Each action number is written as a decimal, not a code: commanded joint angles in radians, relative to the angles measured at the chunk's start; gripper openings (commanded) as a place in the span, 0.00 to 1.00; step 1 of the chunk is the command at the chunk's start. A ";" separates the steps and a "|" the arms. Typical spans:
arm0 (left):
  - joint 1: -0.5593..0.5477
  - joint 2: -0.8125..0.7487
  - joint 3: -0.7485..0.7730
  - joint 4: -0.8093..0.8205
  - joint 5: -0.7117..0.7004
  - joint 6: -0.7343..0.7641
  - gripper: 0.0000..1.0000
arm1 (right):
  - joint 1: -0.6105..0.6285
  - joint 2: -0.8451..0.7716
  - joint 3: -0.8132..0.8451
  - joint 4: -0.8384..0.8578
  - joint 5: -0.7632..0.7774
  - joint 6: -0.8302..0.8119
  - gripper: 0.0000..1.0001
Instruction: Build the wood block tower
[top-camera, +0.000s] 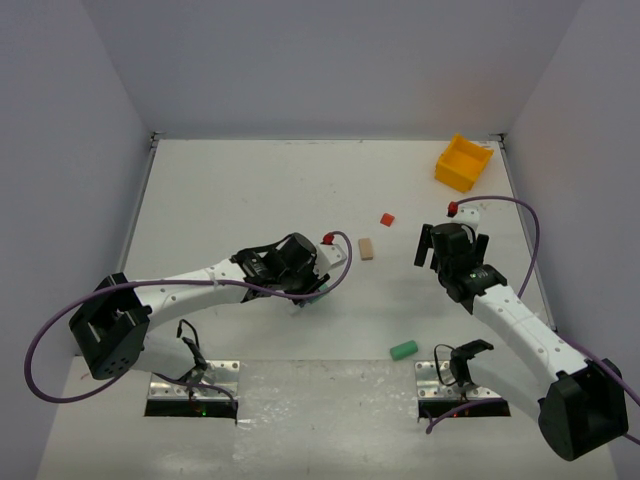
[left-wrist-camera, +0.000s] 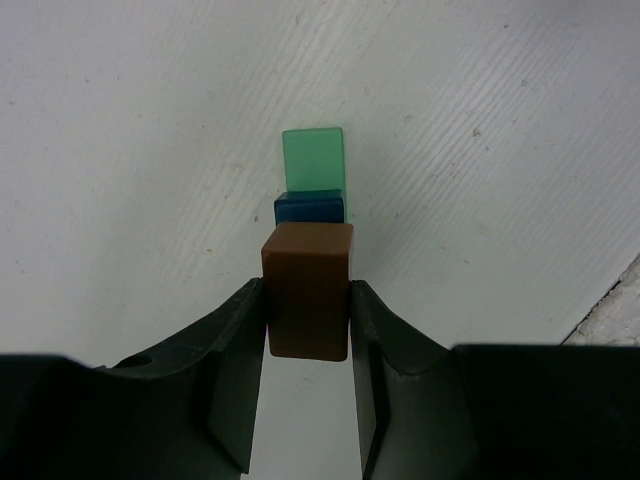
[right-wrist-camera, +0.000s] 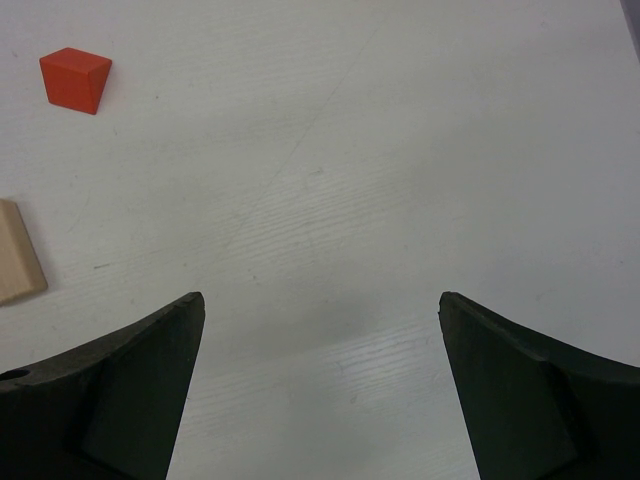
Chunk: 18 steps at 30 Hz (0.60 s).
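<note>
No writing, label, brand mark, number or sign can be read in any of the three views.
</note>
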 joint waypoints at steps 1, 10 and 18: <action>-0.015 -0.010 -0.001 0.052 0.006 0.028 0.10 | -0.002 0.002 0.019 0.016 0.016 0.004 0.99; -0.016 -0.005 -0.005 0.055 0.006 0.045 0.11 | -0.002 0.000 0.020 0.014 0.016 0.003 0.99; -0.015 0.011 -0.006 0.068 0.007 0.060 0.11 | -0.002 -0.004 0.016 0.016 0.020 0.004 0.99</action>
